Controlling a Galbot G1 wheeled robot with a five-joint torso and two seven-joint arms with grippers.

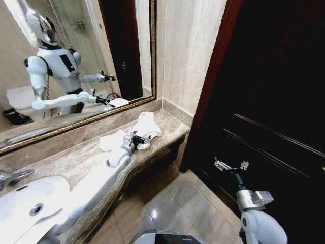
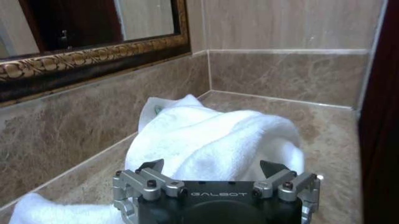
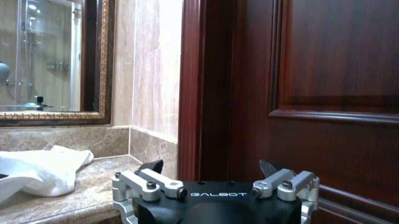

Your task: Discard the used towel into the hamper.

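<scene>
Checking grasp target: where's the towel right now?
In the head view the towel lies crumpled on the marble counter near its corner end below the mirror, with the open left gripper right at it, by the dark door.

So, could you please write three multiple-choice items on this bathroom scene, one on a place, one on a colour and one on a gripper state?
1. Where does the towel lie?
A. on the floor
B. on the counter by the corner
C. in the sink

2. What colour is the towel?
A. white
B. blue
C. brown

3. How is the left gripper?
A. shut on the towel
B. open, facing the towel
C. shut, empty

Answers:
1 B, it rests on the marble counter under the mirror.
2 A, it looks white in every view.
3 B, its fingers stand apart before the towel.

The right gripper hangs open by the door.
</scene>
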